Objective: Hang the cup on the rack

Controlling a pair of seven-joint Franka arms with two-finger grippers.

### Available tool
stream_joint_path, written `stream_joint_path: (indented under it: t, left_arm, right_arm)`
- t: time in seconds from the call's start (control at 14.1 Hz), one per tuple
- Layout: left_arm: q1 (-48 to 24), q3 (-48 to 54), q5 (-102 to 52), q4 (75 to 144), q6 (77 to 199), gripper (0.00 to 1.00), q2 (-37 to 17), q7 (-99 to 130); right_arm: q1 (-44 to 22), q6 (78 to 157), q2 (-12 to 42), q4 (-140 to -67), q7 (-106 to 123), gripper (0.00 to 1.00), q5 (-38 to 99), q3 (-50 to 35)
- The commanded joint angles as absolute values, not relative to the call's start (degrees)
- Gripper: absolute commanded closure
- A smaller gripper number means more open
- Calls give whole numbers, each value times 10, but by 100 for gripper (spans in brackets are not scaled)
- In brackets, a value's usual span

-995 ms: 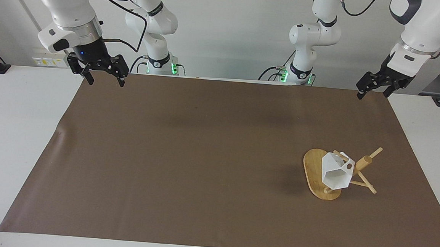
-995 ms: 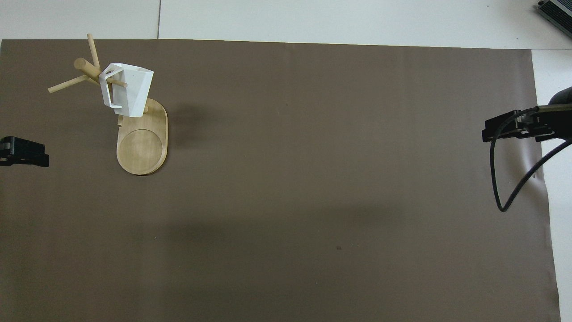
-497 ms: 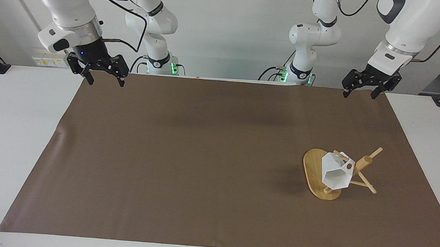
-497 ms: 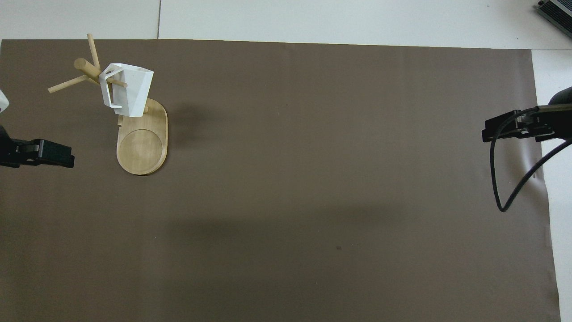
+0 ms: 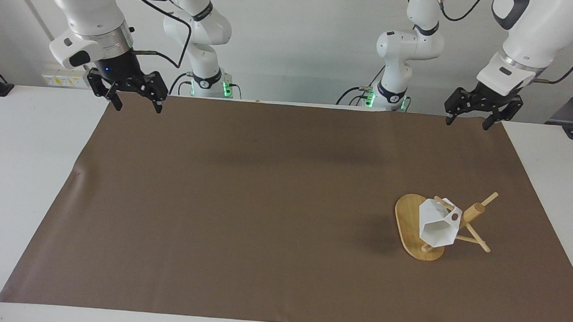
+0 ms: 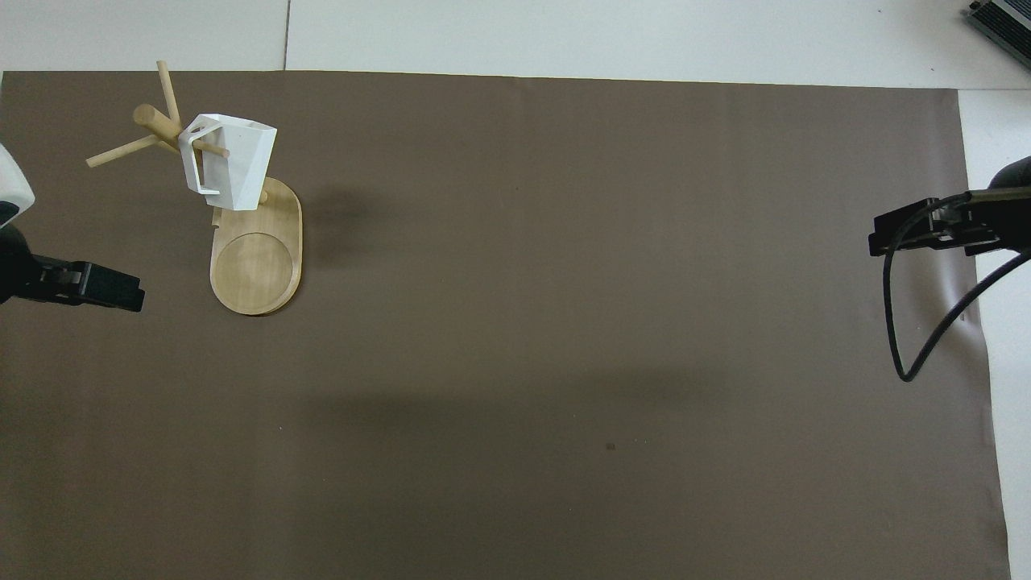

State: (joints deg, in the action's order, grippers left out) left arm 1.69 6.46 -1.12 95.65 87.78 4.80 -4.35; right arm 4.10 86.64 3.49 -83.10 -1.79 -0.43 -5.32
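Note:
The white faceted cup (image 5: 439,225) (image 6: 229,165) hangs by its handle on a peg of the bamboo rack (image 5: 407,220) (image 6: 256,266), toward the left arm's end of the table. Nothing grips it. My left gripper (image 5: 467,123) (image 6: 113,288) hovers open and empty above the brown mat's edge by the robots, apart from the rack. At the right arm's end, my right gripper (image 5: 138,107) (image 6: 902,234) waits open and empty above the mat's corner.
A brown mat (image 5: 264,204) covers most of the white table (image 5: 22,165). A black cable (image 6: 926,322) loops down from the right arm over the mat's edge. The rack's post (image 5: 473,212) stands upright and its free pegs stick out sideways above the mat.
The left gripper has edged in a little, toward the middle. The cup, the rack and the right arm have not moved.

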Motion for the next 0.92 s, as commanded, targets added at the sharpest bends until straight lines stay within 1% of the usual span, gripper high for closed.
stream_joint_path:
  t: [0.0,0.28,0.5,0.85]
  left_arm:
    - [11,54,-12,964,873,0,57,-46]
    - [18,54,-20,961,913,0,55,-15]
    - [17,54,-20,941,898,0,57,-9]
    - [17,54,-20,942,899,0,62,-12]
  right_arm:
    - [45,857,26,-838,-24,0,5,-54]
    - [45,857,26,-838,-24,0,5,-54]
    - [45,857,26,-838,-24,0,5,-54]
    - [45,857,26,-838,-24,0,5,-54]
